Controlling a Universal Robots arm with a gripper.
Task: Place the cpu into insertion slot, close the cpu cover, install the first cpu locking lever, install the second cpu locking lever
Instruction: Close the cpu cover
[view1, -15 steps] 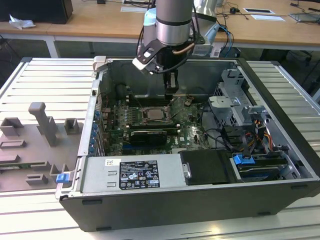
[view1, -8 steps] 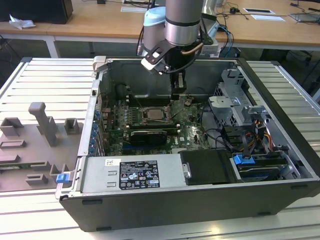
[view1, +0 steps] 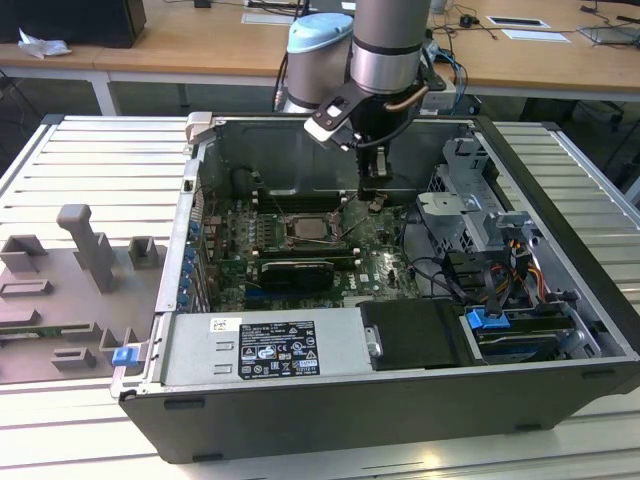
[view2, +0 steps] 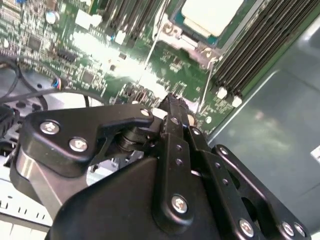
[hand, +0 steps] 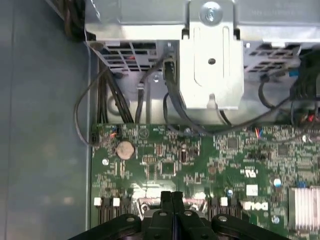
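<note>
The cpu (view1: 306, 228) lies in its socket on the green motherboard (view1: 385, 265) inside the open case; in the second wrist view its tan-silver top (view2: 212, 15) shows through a grey metal frame, the cpu cover (view2: 172, 29). Two thin wire levers (view2: 152, 47) (view2: 206, 82) stand raised, sticking out past the socket's end. My gripper (view1: 375, 203) hangs low over the board, to the exterior view's right of the socket. Its black fingers (hand: 171, 196) are pressed together with nothing seen between them, and their tip (view2: 172, 100) sits close to one lever's end.
A metal drive cage (view1: 470, 200) and cable bundle (view1: 450, 275) stand to the exterior view's right of the gripper. A long black card (view1: 295, 268) and the power supply (view1: 270, 345) lie nearer the front. Memory slots (view2: 250, 55) flank the socket. A grey fixture (view1: 85, 245) sits outside the case.
</note>
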